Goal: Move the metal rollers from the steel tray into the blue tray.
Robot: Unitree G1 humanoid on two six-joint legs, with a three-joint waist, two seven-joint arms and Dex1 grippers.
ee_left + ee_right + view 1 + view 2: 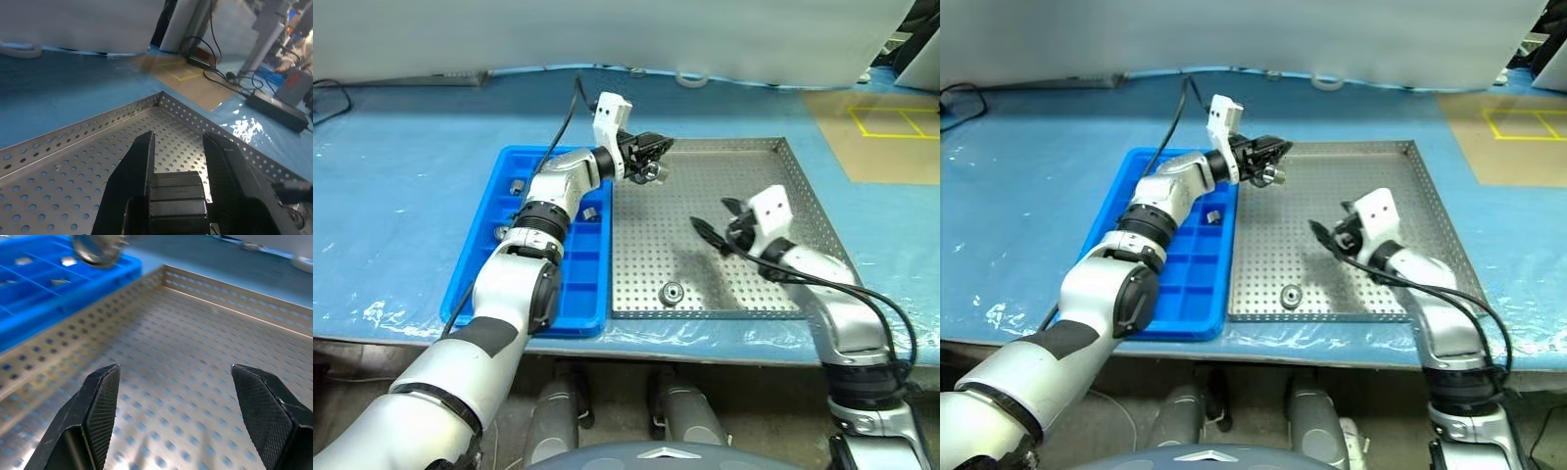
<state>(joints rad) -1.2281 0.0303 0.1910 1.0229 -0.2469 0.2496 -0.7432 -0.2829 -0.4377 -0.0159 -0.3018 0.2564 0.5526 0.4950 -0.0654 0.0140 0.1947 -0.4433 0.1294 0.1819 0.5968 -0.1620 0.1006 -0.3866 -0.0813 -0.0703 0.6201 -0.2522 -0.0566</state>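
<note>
The steel tray [724, 145] lies right of the blue tray [478, 272], their long sides touching. My left gripper [652, 161] hangs above the steel tray's back left corner, shut on a metal roller [649, 173]; the same roller [98, 249] shows raised in the right wrist view. Another roller [673, 292] lies on the steel tray's perforated floor near its front rim. At least four rollers [516, 186] [590, 212] [501, 233] sit in compartments of the blue tray. My right gripper [716, 221] hovers over the middle of the steel tray, open and holding nothing.
A brown board with yellow tape squares [891, 122] lies at the table's back right. A white ring [691, 78] rests by the back wall. A black cable [331, 98] lies at the back left. The table's front edge runs just below both trays.
</note>
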